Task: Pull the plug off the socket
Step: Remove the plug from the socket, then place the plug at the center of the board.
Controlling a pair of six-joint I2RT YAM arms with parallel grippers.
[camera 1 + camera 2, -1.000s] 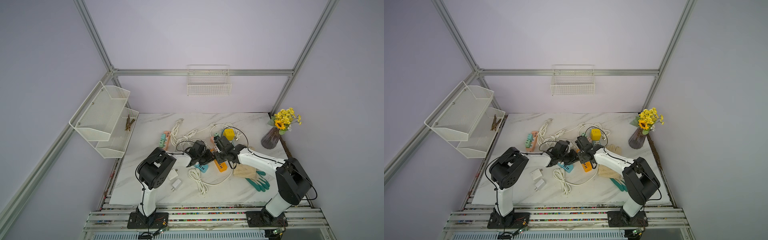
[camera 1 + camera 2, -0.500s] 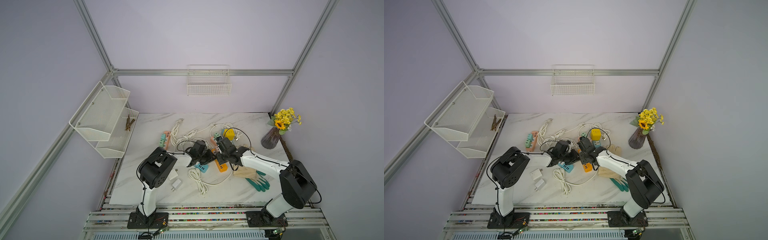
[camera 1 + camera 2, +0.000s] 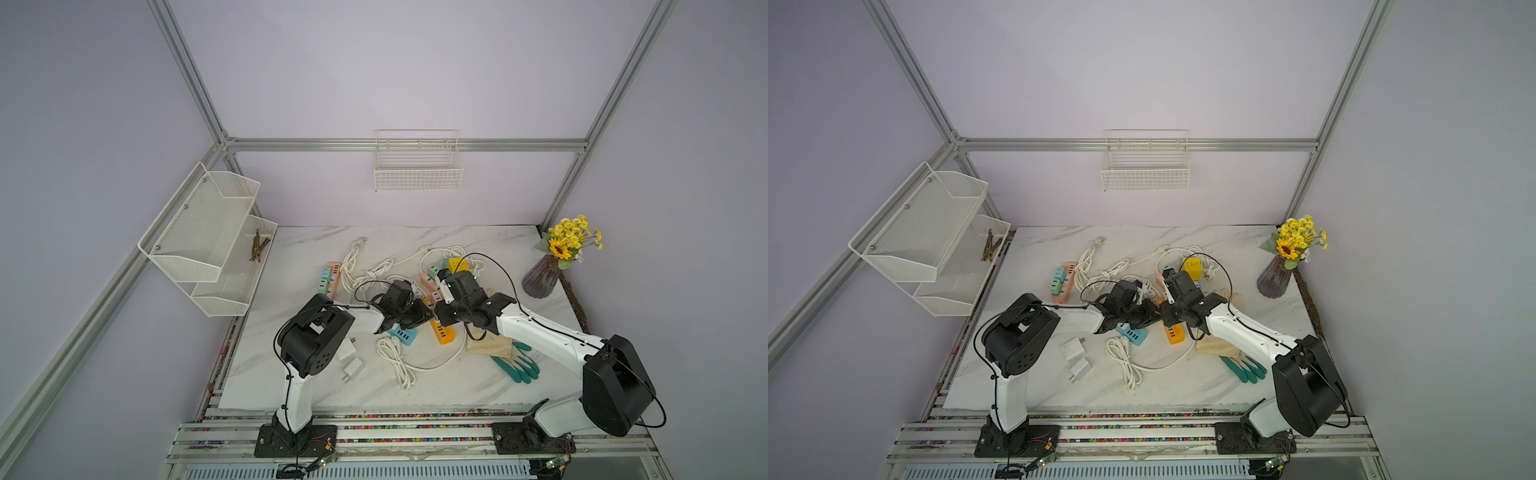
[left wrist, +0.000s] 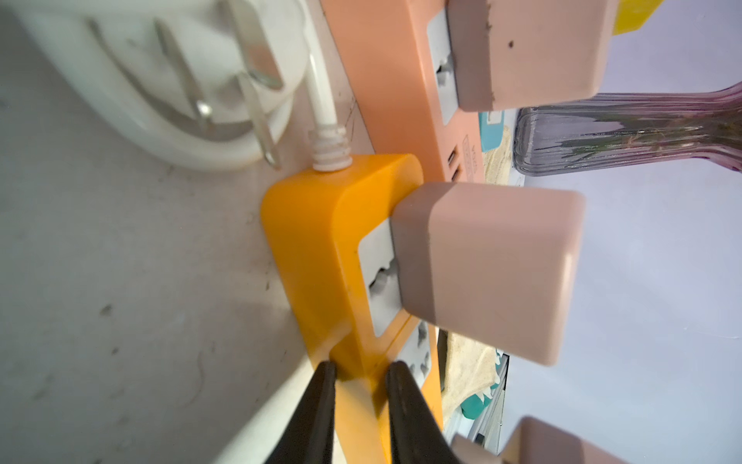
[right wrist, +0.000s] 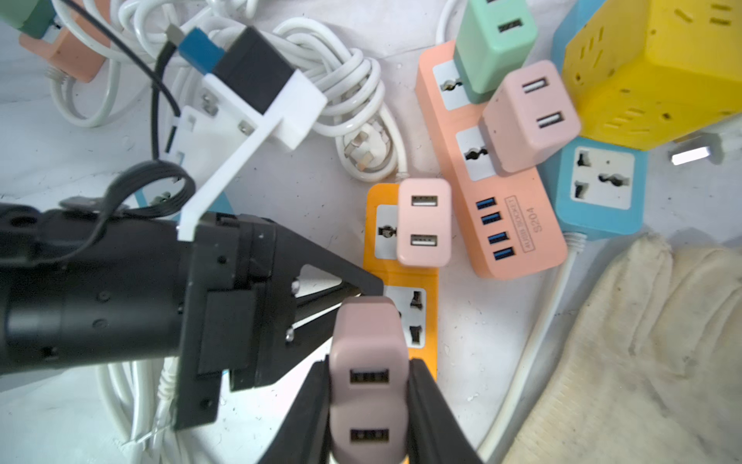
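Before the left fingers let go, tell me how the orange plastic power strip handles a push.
Probably stiff: the orange plastic power strip is a hard moulded bar. Likely slides readily on the smooth marble tabletop. Its attached white cord may swing it round.

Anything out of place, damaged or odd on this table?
Nothing looks broken or spilled. Two things stand out: work gloves lie beside the orange power strip, and the white cords are bunched in a knotted tangle.

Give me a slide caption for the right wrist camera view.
Right gripper clamps a pink USB plug above the orange power strip while the left gripper holds the strip's edge.
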